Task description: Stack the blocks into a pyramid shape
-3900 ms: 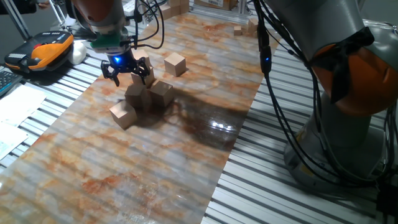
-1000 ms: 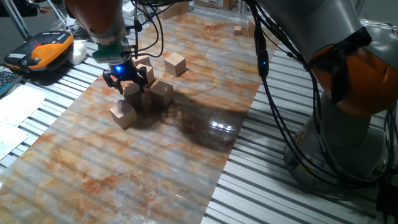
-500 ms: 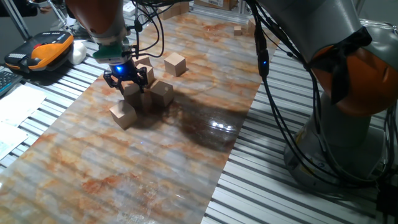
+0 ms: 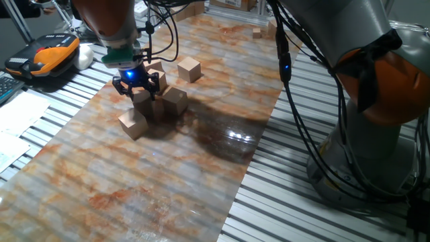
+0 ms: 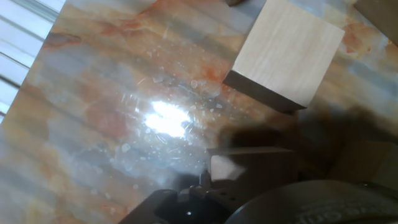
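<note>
in the fixed view the gripper [image 4: 138, 86] hangs low over a small cluster of light wooden blocks on the marbled orange-and-grey mat [image 4: 161, 175], its black fingers [image 4: 155, 82] spread down around one block [image 4: 142, 97]. that cube sits level with the others in the cluster. whether the fingers actually press on it or only flank it cannot be told from here. just right of it lies another cube [image 4: 176, 99], touching the cluster, and behind the gripper a further cube [image 4: 156, 68] peeks out, partly hidden by the fingers. a front cube [image 4: 133, 123] sits at the near-left edge of the group, just beside it. one lone cube [image 4: 189, 68] stands apart toward the back right of the cluster. a blue light glows on the gripper body. far back on the mat lie smaller wooden pieces [image 4: 257, 32]. an orange-and-black handheld device [image 4: 47, 55] rests on the slatted table [image 4: 322, 215] at the left, and the arm's grey and orange base [image 4: 376, 101] fills the right side.

in the hand view the mat [image 5: 93, 112] shows a bright glare patch. one pale wooden block [image 5: 286, 53] lies at the upper right, tilted in the frame, its top face lit. the lower right is dark shadow and blurred gripper body, so the fingers' spacing cannot be made out there.
</note>
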Action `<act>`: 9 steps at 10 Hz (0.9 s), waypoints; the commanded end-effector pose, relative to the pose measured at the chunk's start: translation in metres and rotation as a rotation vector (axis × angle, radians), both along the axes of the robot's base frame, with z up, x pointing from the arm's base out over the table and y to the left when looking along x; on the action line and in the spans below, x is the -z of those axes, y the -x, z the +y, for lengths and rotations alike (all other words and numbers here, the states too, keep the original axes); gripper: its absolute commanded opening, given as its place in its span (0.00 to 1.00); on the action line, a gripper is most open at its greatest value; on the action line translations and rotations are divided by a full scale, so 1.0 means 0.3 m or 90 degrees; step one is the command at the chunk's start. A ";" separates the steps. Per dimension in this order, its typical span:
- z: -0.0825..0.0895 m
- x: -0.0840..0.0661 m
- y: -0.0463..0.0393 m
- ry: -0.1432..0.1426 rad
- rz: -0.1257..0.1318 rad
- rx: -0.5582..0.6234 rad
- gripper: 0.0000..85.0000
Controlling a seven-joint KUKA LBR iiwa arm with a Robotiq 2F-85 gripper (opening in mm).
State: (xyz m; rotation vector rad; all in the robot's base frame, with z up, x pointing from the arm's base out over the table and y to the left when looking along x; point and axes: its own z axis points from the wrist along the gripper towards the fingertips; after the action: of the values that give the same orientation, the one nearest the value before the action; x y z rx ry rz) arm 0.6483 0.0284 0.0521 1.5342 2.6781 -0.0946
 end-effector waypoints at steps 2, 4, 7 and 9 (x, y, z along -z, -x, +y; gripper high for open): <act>-0.003 -0.001 0.003 0.016 0.007 -0.011 0.00; 0.001 -0.006 -0.004 0.008 0.010 0.007 0.00; 0.003 -0.020 -0.023 0.009 0.013 0.016 0.00; -0.011 -0.030 -0.035 -0.001 0.008 0.023 0.00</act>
State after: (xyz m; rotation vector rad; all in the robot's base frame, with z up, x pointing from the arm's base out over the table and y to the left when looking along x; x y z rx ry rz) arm 0.6591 0.0249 0.0614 1.5929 2.6604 -0.0982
